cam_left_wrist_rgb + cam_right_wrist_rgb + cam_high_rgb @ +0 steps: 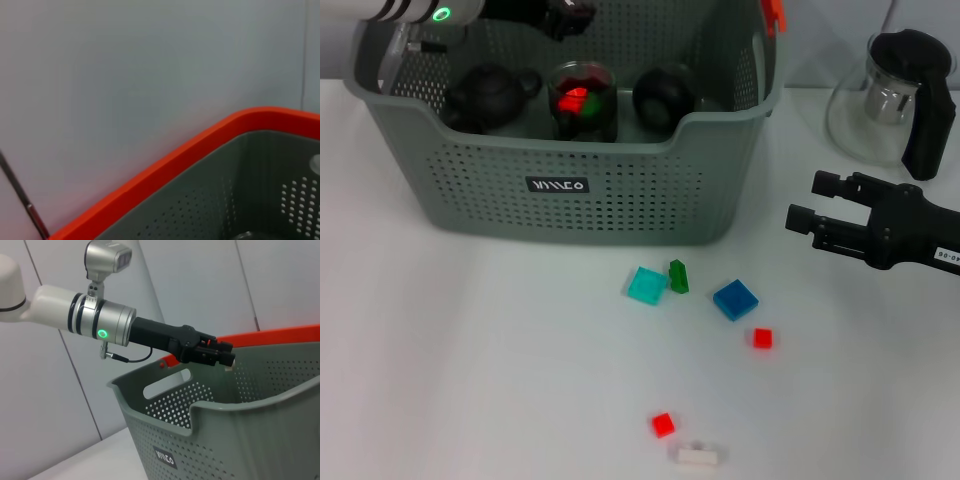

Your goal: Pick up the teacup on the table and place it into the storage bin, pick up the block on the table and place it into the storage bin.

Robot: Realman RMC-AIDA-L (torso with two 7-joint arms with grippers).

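Blocks lay scattered at lower centre, the blue block [735,299] nearest the right gripper [801,203], whose fingers stood apart at right. Left gripper [568,17], closure unclear, hovered over the grey bin [580,190], where a glass teacup [583,102] glowed red.

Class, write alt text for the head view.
A grey storage bin holding dark teaware sits on a white table, the left claw above it. Small coloured blocks lie in front; the right claw hovers nearby.
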